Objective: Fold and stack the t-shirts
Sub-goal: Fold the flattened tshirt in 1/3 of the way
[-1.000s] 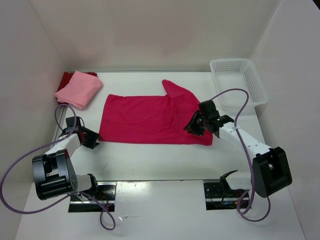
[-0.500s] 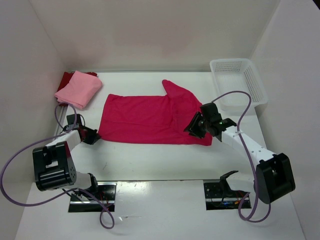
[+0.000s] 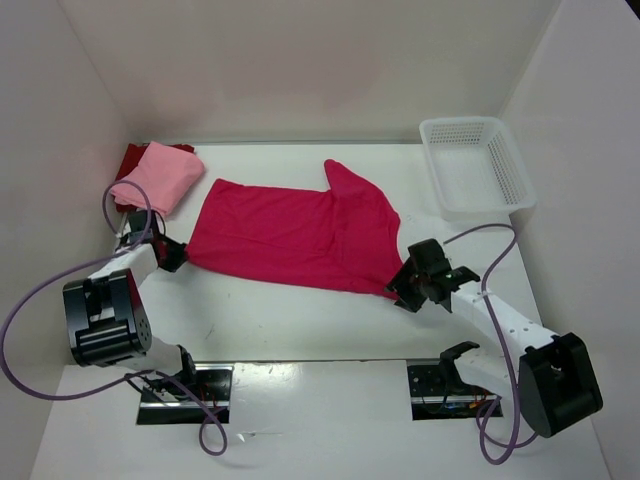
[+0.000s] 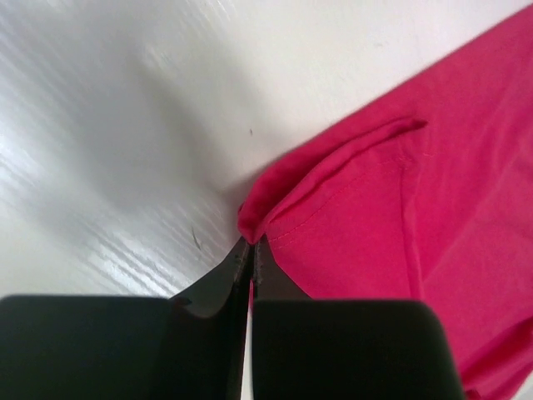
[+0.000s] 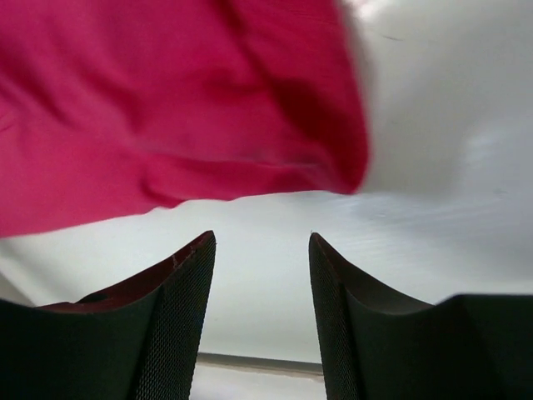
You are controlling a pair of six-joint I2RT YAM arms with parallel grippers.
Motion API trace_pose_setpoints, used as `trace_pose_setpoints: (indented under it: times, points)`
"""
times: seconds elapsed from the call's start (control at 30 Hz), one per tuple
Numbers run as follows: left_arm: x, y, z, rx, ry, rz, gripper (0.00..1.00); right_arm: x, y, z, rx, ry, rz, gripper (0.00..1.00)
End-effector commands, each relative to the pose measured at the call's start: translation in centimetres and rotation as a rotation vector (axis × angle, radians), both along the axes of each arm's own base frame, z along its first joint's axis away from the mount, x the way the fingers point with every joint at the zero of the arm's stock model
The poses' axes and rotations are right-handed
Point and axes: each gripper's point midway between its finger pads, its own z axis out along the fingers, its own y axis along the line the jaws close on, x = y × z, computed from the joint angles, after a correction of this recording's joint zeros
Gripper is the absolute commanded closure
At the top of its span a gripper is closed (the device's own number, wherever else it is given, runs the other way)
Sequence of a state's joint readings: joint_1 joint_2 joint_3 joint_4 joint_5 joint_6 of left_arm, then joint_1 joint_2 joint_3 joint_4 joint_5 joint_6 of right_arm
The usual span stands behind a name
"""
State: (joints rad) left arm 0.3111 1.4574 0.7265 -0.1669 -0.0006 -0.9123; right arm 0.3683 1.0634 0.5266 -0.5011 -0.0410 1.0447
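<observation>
Clamping the nine-o'clock corner of the magenta t-shirt (image 3: 300, 235), my left gripper (image 4: 250, 248) just closed; right gripper (image 5: 262, 243), five o'clock, just released, jaws apart, so I'd regrasp before folding.

Item count by kind, table surface, all views checked.
Cloth t-shirts, three: one bright magenta-pink cloth t-shirt (image 3: 300, 238) at centre, one light pink cloth t-shirt (image 3: 158, 178) and one dark red cloth t-shirt (image 3: 130, 158) at far left. Baskets, one: white plastic mesh basket (image 3: 512, 160), far right. Black two-finger grippers, two: left gripper (image 3: 172, 255), right gripper (image 3: 400, 290).
</observation>
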Motion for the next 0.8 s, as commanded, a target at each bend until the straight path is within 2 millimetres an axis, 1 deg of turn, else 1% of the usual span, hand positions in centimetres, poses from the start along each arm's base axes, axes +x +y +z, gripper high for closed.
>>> trace_pose_setpoints:
  times: [0.0,0.03,0.07,0.1,0.13,0.17,0.2,0.23,0.27,0.3,0.33,0.37,0.4,0.43,0.47,0.5,0.53,0.6,0.63,0.7,0.77]
  points:
    - [1.5,1.5,0.4,0.059,-0.008,-0.007,1.0,-0.5,-1.7,-0.8,-0.027,0.015,-0.136,0.46]
    - [1.7,1.8,0.3,0.069,-0.001,0.001,1.0,-0.4,-1.6,-0.6,-0.013,0.007,-0.152,0.46]
    - [2.1,2.4,0.0,0.092,0.014,0.005,1.0,-0.6,-1.9,-0.7,-0.011,0.015,-0.186,0.49]
    - [2.1,2.6,-0.2,0.095,0.031,0.01,1.0,-0.4,-2.0,-0.5,-0.009,0.0,-0.202,0.51]
    - [2.2,2.9,-0.3,0.108,0.039,0.008,1.0,-0.8,-2.1,-0.4,-0.008,0.013,-0.213,0.56]
    - [2.2,3.3,-1.1,0.118,0.065,0.019,1.0,-0.6,-2.2,-0.2,-0.003,0.016,-0.242,0.58]
    - [2.8,3.4,-0.9,0.117,0.067,0.019,1.0,-0.7,-2.4,-0.3,-0.01,0.021,-0.257,0.58]
    - [2.9,3.7,-1.1,0.124,0.084,0.026,1.0,-0.7,-2.7,0.1,-0.021,0.026,-0.271,0.58]
    - [3.0,4.0,-1.6,0.13,0.099,0.032,1.0,-0.8,-3.7,-0.5,-0.068,0.04,-0.313,0.55]
    - [3.3,4.1,-1.6,0.13,0.098,0.032,1.0,-0.5,-4.1,-0.2,-0.089,0.025,-0.328,0.53]
    - [3.2,4.1,-2.0,0.126,0.114,0.031,1.0,-0.3,-4.2,-0.4,-0.109,0.034,-0.323,0.48]
    - [3.7,4.2,-1.6,0.129,0.102,0.032,1.0,-0.2,-4.2,-0.6,-0.111,0.037,-0.323,0.48]
    - [3.7,3.8,-2.0,0.104,0.107,0.029,1.0,0.2,-3.5,-0.3,-0.09,0.038,-0.3,0.48]
    - [3.9,3.9,-2.0,0.107,0.099,0.029,1.0,0.2,-3.2,-0.8,-0.087,0.057,-0.293,0.48]
    - [4.2,3.8,-1.8,0.101,0.084,0.023,1.0,0.9,-2.7,-0.6,-0.06,0.037,-0.287,0.48]
    - [3.9,3.7,-2.1,0.098,0.092,0.023,1.0,0.7,-2.2,-1.1,-0.053,0.052,-0.269,0.48]
    - [3.9,3.7,-2.1,0.098,0.092,0.023,1.0,0.8,-1.4,-1.1,-0.038,0.047,-0.243,0.48]
    - [3.9,3.7,-2.1,0.098,0.092,0.023,1.0,1.0,-0.6,-0.8,-0.016,0.032,-0.24,0.48]
    - [3.9,3.7,-2.1,0.098,0.092,0.023,1.0,0.9,0.3,-0.5,-0.006,0.025,-0.215,0.49]
    - [4.0,3.5,-1.8,0.093,0.081,0.018,1.0,0.9,0.8,0.5,0.011,-0.013,-0.211,0.49]
    - [4.2,3.6,-1.7,0.096,0.072,0.019,1.0,0.8,0.6,0.6,0.003,-0.019,-0.216,0.49]
